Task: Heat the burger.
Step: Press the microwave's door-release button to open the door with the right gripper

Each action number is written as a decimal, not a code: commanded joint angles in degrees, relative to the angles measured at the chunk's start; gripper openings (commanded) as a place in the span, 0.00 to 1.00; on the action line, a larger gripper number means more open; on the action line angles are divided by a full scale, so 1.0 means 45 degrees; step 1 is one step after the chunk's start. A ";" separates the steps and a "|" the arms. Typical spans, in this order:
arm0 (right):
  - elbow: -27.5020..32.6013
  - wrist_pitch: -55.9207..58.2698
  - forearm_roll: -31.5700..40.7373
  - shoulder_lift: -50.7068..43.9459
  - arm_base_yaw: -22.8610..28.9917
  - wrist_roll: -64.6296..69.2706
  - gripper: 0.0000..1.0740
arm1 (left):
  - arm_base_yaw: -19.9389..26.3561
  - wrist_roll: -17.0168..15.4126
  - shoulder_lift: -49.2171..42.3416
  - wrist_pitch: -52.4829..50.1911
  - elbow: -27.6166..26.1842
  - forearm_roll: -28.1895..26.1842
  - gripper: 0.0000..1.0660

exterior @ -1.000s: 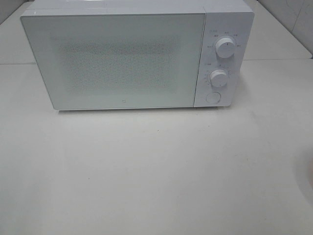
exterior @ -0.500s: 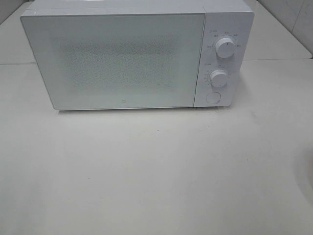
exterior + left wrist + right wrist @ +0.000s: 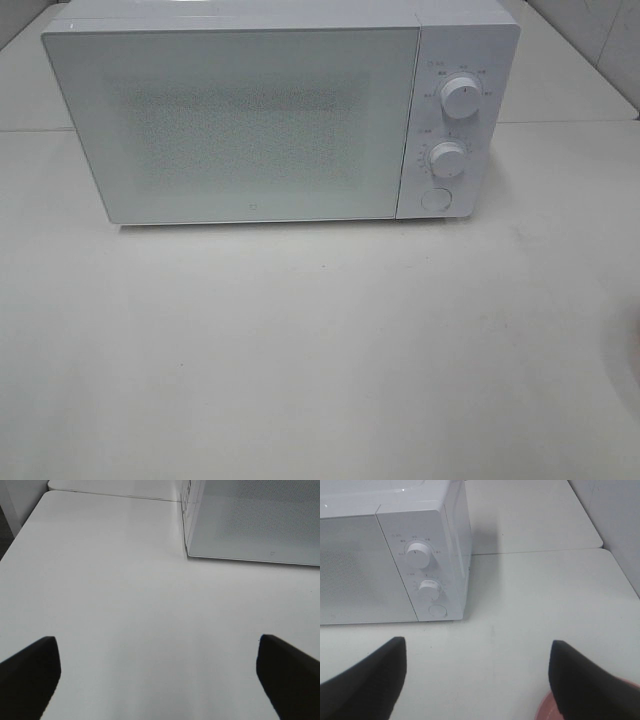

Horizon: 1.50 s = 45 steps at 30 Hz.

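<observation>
Exterior high: a white microwave (image 3: 250,120) fills the upper part of the frame. Its door is shut and it stands on the white counter (image 3: 320,350). Two knobs (image 3: 460,97) and a round button (image 3: 435,199) sit on its right-hand panel.

Left wrist: the left end effector (image 3: 157,647) is spread wide and holds nothing. Only bare counter shows between its dark fingers (image 3: 30,675).

Right wrist: the right end effector (image 3: 477,645) is spread apart and empty. A pink plate (image 3: 544,711) edge shows beside one finger.

Burger: position cannot be told from these views.
</observation>
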 commanded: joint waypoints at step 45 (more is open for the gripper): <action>-0.0064 -0.7652 -0.0573 0.8263 -0.0013 -0.0089 0.70 | 0.0025 -0.0025 -0.0306 -0.0204 0.0000 -0.0038 0.94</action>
